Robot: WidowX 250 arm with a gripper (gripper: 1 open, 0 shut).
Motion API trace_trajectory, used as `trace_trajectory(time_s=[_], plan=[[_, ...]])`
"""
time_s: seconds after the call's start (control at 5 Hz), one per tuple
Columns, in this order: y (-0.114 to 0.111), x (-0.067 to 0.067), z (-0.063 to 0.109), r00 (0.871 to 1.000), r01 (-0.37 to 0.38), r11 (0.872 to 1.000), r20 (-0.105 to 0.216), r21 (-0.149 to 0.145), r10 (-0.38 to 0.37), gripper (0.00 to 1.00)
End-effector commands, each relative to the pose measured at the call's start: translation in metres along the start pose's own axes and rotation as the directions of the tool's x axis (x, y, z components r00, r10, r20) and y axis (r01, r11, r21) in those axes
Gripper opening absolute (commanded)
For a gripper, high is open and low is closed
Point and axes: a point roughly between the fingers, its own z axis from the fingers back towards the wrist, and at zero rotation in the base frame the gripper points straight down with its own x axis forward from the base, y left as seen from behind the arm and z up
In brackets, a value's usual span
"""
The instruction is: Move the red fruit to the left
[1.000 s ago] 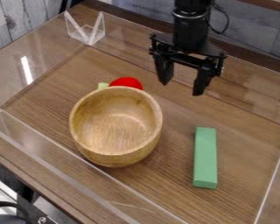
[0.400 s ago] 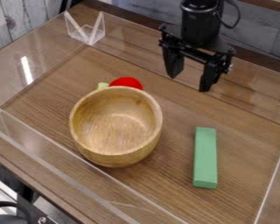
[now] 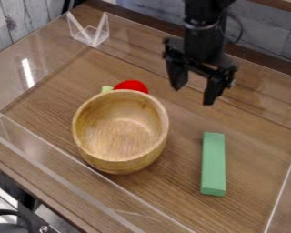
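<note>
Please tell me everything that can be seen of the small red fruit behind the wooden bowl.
The small round red fruit lies on the wooden table just behind the far rim of the round wooden bowl, which hides its lower part. A small light-green leafy end shows at its left side. It looks matte. Whether it touches the bowl cannot be told. The black claw hangs open to its right, apart from it, holding nothing.

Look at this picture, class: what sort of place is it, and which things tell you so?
Probably a robot test bench in a lab: a wooden table fenced by clear plastic walls, a black pincer hanging open over it, and toy props, a wooden bowl and a green block.
</note>
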Motion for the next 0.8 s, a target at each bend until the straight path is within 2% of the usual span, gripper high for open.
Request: trace_trajectory(time_s=[0.0,0.2,0.4,0.6], plan=[[0.010,0.012,0.010,0.998,0.025,1.000,0.052,-0.012,-0.024,1.00],[0.010,0.016,0.016,0.996,0.074,0.997,0.053,-0.019,-0.073,1.00],[0.003,0.021,0.020,0.999,-0.029,1.000,0.045,0.004,0.029,1.00],[-0.001,0.022,0.021,0.997,-0.065,0.998,0.047,0.017,0.065,1.00]])
